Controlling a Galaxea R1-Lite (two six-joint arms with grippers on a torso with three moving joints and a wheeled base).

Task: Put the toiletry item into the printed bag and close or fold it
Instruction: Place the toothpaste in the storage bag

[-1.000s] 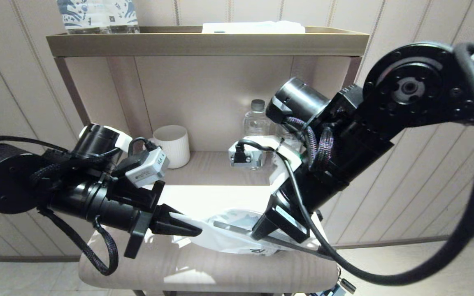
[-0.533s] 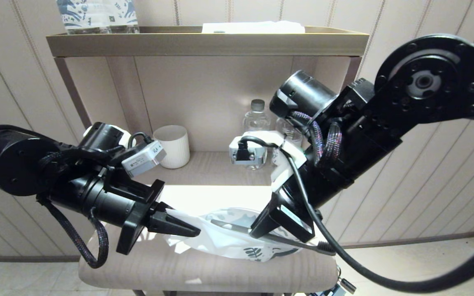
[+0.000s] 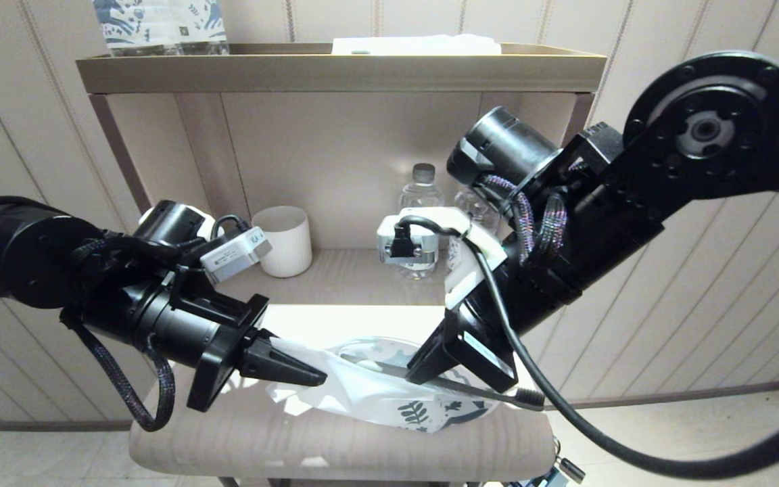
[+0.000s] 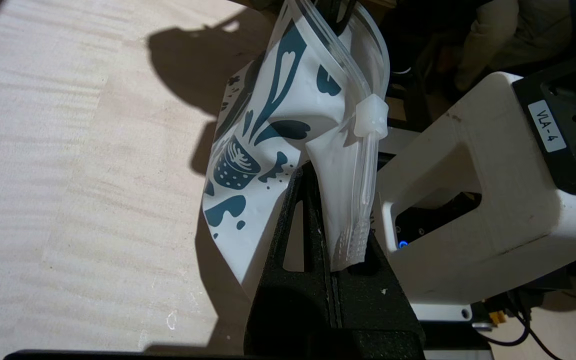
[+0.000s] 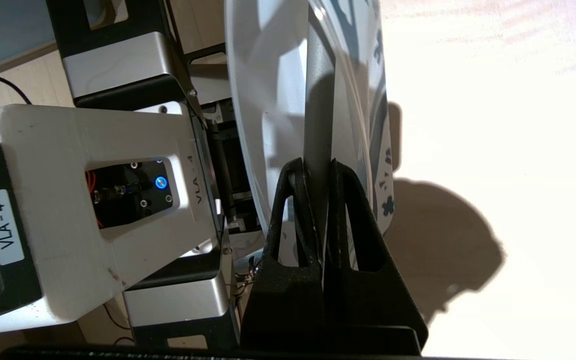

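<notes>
The printed bag [image 3: 389,399] hangs just above the stool seat, a white pouch with blue leaf prints and its zip mouth gaping upward. My left gripper [image 3: 315,377] is shut on the bag's corner by the zip strip [image 4: 363,200], near the white slider [image 4: 370,117]. My right gripper [image 3: 423,370] is shut on the grey handle of the toiletry item [image 3: 491,393], a toothbrush. Its handle end reaches into the bag's mouth, and its dark bristle head [image 3: 533,401] sticks out to the right. In the right wrist view the handle [image 5: 318,100] runs from the gripper [image 5: 319,167] into the bag [image 5: 263,90].
A padded beige stool seat [image 3: 335,446] lies under the bag. Behind it stands a shelf unit [image 3: 335,73] with a white ribbed cup [image 3: 285,240] and a clear water bottle [image 3: 420,199] inside. Blue-patterned wrapped bottles [image 3: 159,24] and a white folded item [image 3: 416,44] sit on its top.
The right gripper has pushed the toothbrush a little further left into the bag's mouth. The bag has lifted and turned, so more of its blue print shows. The left arm has tilted downward.
</notes>
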